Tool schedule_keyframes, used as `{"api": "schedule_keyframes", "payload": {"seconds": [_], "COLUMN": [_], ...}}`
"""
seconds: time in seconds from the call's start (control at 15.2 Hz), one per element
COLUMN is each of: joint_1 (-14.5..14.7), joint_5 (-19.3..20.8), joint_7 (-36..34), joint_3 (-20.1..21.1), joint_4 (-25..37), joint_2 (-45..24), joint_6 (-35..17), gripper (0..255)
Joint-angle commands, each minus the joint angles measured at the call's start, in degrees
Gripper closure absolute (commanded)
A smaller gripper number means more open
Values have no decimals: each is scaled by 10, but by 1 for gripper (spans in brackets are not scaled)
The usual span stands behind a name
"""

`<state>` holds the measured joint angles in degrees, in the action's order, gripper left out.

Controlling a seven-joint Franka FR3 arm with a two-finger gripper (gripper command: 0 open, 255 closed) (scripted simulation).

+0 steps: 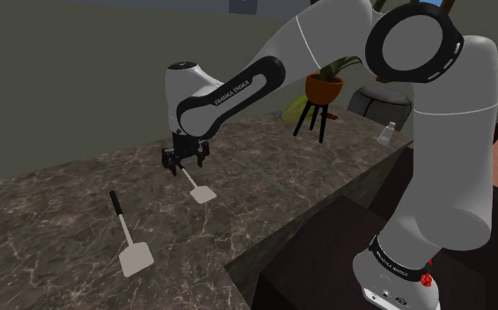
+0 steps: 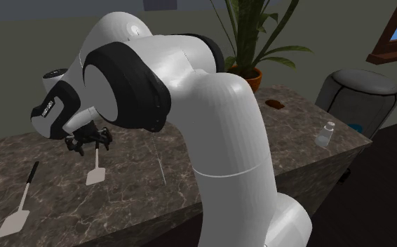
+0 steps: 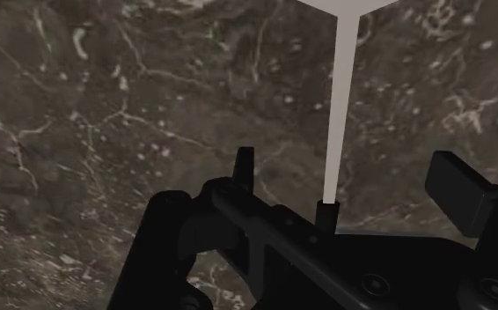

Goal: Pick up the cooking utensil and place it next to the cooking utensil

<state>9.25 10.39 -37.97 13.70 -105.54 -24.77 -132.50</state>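
The small spatula [image 1: 201, 192] [image 2: 95, 175] lies flat on the dark marbled tabletop [image 1: 54, 202] [image 2: 211, 133], its pale blade pointing towards the stand-side edge. Its dark handle end is under the claw [image 1: 184, 164] [image 2: 88, 146]. In the wrist view the pale shaft [image 3: 342, 106] runs away from the claw [image 3: 348, 166]. The two black fingers [image 3: 243, 163] stand wide apart on either side of the handle, with a gap on each side, so they hold nothing.

The long spatula [image 1: 131, 242] [image 2: 18, 210] lies apart from it, towards the shoulder view's lower left. Its black handle points away from the stand and its broad blade lies nearer the tabletop's edge. A strip of bare marble separates the two utensils.

To the shoulder view's right of the small spatula there is an open stretch of stone, with a thin pale sliver [image 1: 269, 183] [image 2: 160, 168] on it, too slight to name. Far along the tabletop a small clear bottle [image 1: 386, 132] [image 2: 325, 135] stands close to the end edge. A small dark lump [image 2: 276, 104] sits near the back edge. A potted plant [image 1: 323, 88] [image 2: 250, 70] stands on the tabletop.
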Motion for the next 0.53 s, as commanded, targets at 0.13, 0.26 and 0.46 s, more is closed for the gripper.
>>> {"api": "schedule_keyframes", "payload": {"seconds": [0.13,0.26,0.46], "joint_1": [-4,-5,-5], "joint_5": [-13,-16,-16], "joint_7": [8,10,10], "joint_3": [7,8,8], "joint_4": [11,15,14], "joint_2": [34,43,43], "joint_6": [44,56,56], "gripper": [0,0,0]}}
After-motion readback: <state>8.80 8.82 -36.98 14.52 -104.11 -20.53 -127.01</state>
